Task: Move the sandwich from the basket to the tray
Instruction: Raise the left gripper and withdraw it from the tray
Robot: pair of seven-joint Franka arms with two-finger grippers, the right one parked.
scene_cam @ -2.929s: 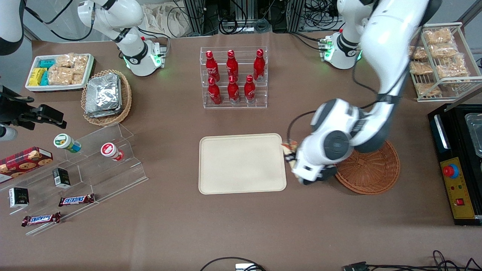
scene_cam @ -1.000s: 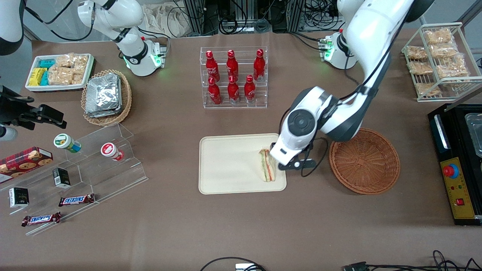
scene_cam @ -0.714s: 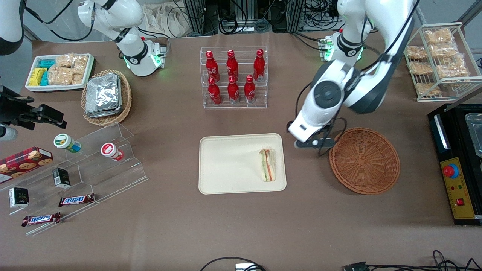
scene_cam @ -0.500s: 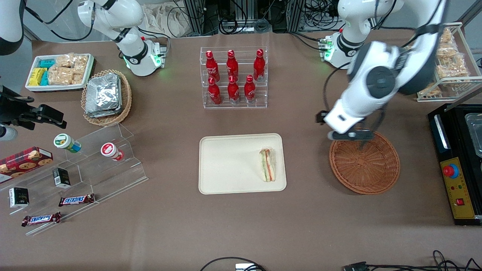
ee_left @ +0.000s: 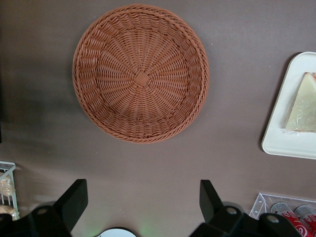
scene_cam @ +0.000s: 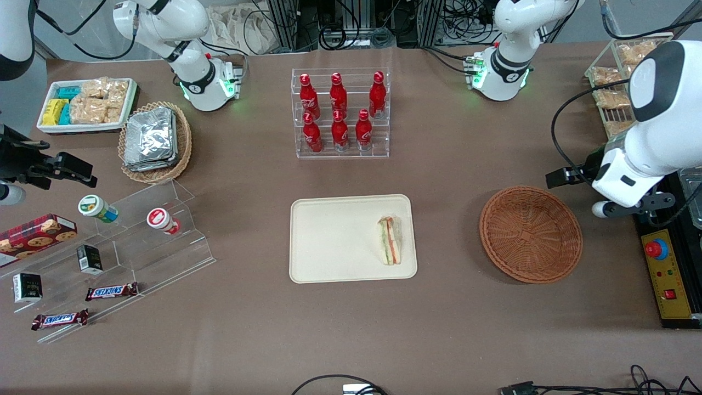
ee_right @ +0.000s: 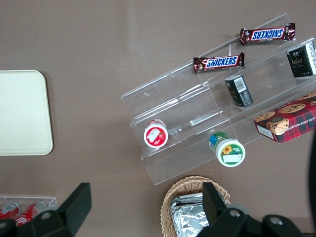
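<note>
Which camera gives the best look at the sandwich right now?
The front view: the whole sandwich lies on the tray. The left wrist view cuts it at the edge; the right wrist view misses it. The open gripper hangs above the table beside the basket.

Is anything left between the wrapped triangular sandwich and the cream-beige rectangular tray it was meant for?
Nothing visible: the wrapped triangular sandwich already lies on the cream-beige rectangular tray, by the edge nearest the reddish-brown round wicker basket, which holds nothing. The left gripper is open, raised above the table beside the basket.
</note>
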